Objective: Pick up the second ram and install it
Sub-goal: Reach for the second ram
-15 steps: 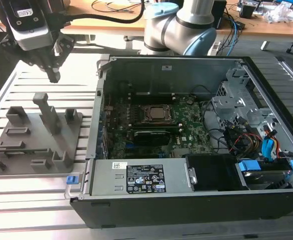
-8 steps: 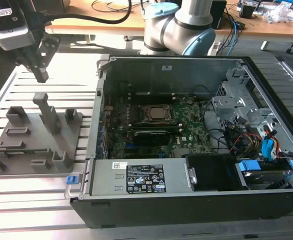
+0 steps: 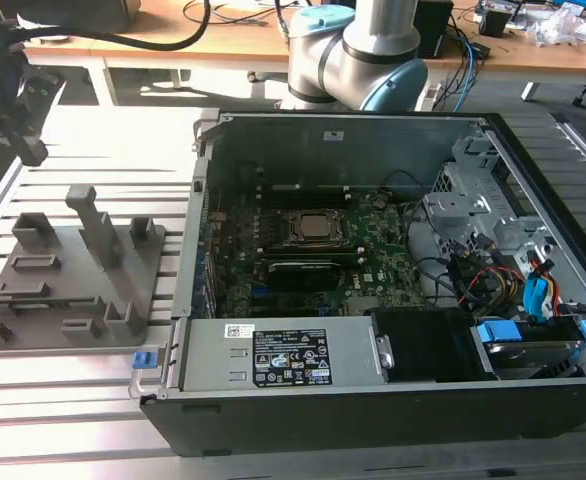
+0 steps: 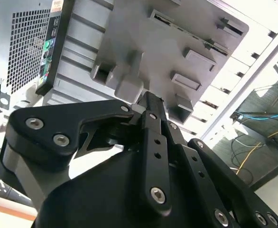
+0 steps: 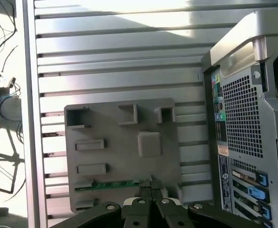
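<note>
In the exterior view, the gripper [image 3: 31, 152] hangs above the grey tray [image 3: 73, 262]. In the second wrist view, its jaws are pinched together, empty. In the first wrist view, the second ram [image 5: 113, 184] lies below the jaws. Closed like that, they could knock it.

- Grey tray [image 5: 125, 156] with upright blocks and shallow pockets, straight ahead of the fingers [image 5: 145, 190] in the first wrist view.
- Slatted metal table [image 3: 73, 400] under the tray, farther beyond the fingers.
- Open computer case [image 3: 373, 425], well apart from the fingers, toward the exterior view's right.
- Motherboard [image 3: 383, 255] with processor socket [image 3: 313, 228] inside the case.
- Coloured cables [image 3: 518, 285] at the case's end farthest from the fingers.
</note>
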